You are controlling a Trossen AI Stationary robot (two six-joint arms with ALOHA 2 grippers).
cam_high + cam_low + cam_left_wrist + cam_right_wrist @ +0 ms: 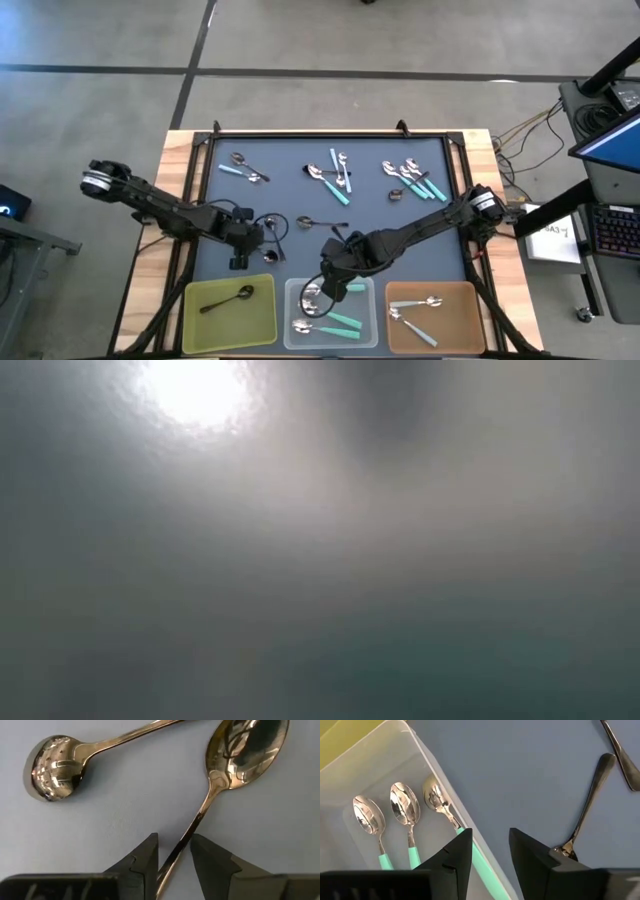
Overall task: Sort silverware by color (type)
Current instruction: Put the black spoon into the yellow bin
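Left claw [173, 862] first: its two fingers are spread a little and straddle the thin handle of an all-metal spoon [235, 765] lying on the dark mat [290, 205]. From the wrist camera you can't really tell if the fingers have bitten down yet; there's a sliver of gap on each side, so I'd call it lined up rather than gripped. A second metal spoon [55, 767] lies bowl-down just beside it, so watch you don't drag that one along. My guess is you're mid-pick here, and the next move is to close on the handle, lift straight up and carry it to the yellow tray [228, 312], where one dark spoon [228, 298] already sits.

Moving right, the right claw [490, 852] hangs over the edge of the clear tray [372, 300] with its fingers parted and a teal-handled spoon [442, 802] running between them. That spoon lies in the tray next to two other teal ones, so it looks like a drop-off. You'll want to lift clear without snagging the handle.

Further right, the brown tray [470, 300] holds a couple of light-blue spoons. Up top, three clusters of mixed spoons [335, 175] still wait on the mat, so there's plenty left to sort. The low camera shows nothing but glare.
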